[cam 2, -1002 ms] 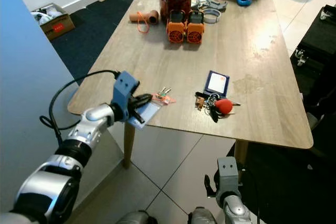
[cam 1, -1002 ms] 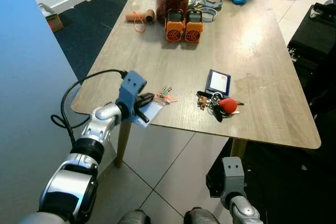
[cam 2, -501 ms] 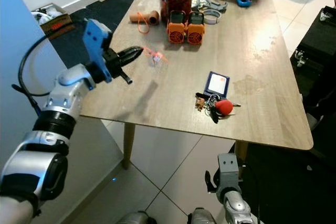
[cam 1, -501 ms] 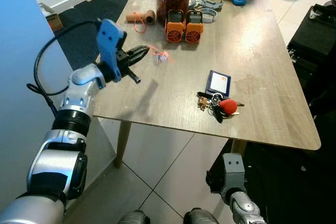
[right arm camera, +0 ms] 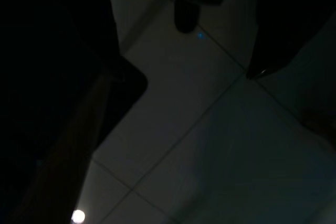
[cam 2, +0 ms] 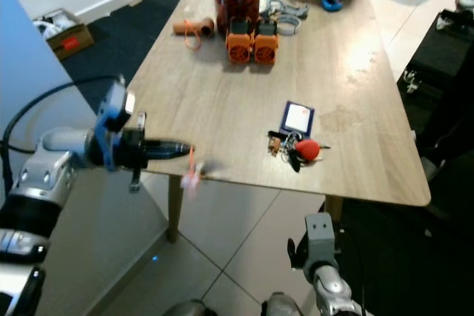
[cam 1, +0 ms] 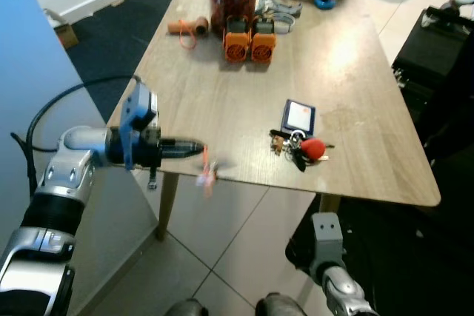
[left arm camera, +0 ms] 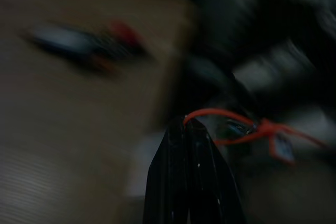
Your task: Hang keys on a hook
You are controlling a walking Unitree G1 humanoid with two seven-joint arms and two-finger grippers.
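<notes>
- Left gripper (cam 1: 198, 149): fingers pressed together on an orange loop, arm held level and pointing along the near edge of the wooden table (cam 1: 222, 94), just off its front-left corner.
- Keys (cam 1: 205, 177): small blurred bunch on the orange loop, hanging straight down from the fingertips, long axis vertical, in the air before the table edge and above the tiled floor (cam 1: 222, 257).
- Open room: bare floor under and in front of the keys; table edge just beside them.
- Second key bunch with red fob (cam 1: 304, 149): lay flat by a card holder (cam 1: 298, 117), well apart from the gripper.
- Change: half a second earlier the gripper was raised over the tabletop; it had since swung down and off the edge.
- Right gripper (cam 1: 324, 231): hung idle by the floor; finger state could not be told.
</notes>
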